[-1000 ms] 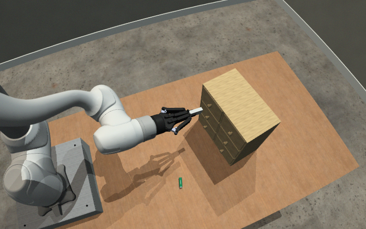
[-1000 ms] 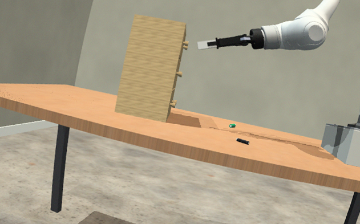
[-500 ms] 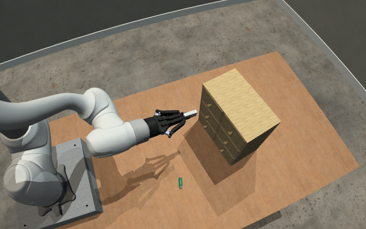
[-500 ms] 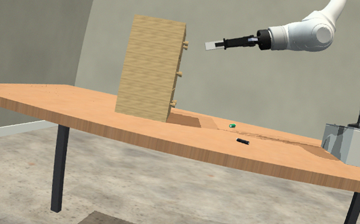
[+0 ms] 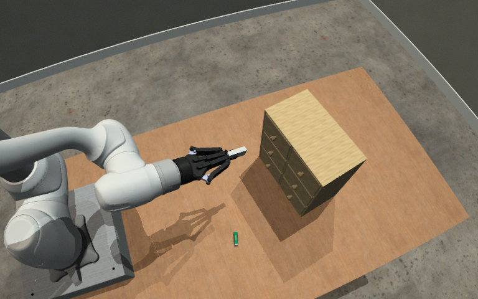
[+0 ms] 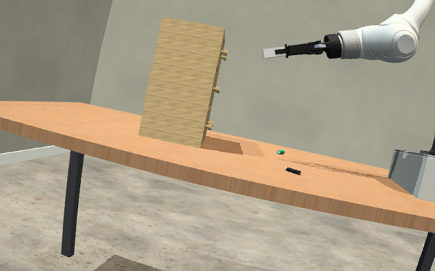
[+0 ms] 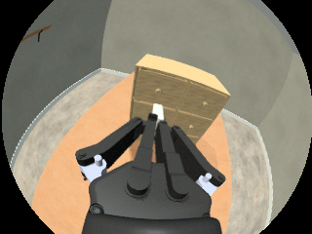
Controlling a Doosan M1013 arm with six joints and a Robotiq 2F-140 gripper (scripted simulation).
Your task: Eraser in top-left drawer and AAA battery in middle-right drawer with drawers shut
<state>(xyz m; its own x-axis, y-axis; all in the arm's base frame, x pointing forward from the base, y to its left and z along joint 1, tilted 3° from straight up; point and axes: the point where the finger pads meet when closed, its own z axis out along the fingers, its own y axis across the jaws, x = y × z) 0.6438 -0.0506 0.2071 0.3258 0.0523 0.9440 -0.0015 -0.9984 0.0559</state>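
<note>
The small wooden chest (image 5: 313, 134) (image 6: 180, 81) (image 7: 189, 85) stands upright on the table (image 5: 388, 176) (image 6: 70, 121), and all of its drawers look pushed in. My gripper (image 5: 239, 151) (image 6: 271, 52) (image 7: 156, 110) is shut with the white eraser between its fingertips. It hangs level with the top row, a short way in front of the top left drawer's knob (image 5: 272, 137), without touching it. A small green battery (image 5: 235, 238) (image 6: 281, 151) lies on the table in front of the chest. I see the eraser in every view.
A small black cylinder (image 6: 293, 170) lies on the table nearer the table's edge than the battery; the arm hides it in the top view. The robot's grey base plate (image 5: 102, 246) (image 6: 417, 173) sits at one end of the table.
</note>
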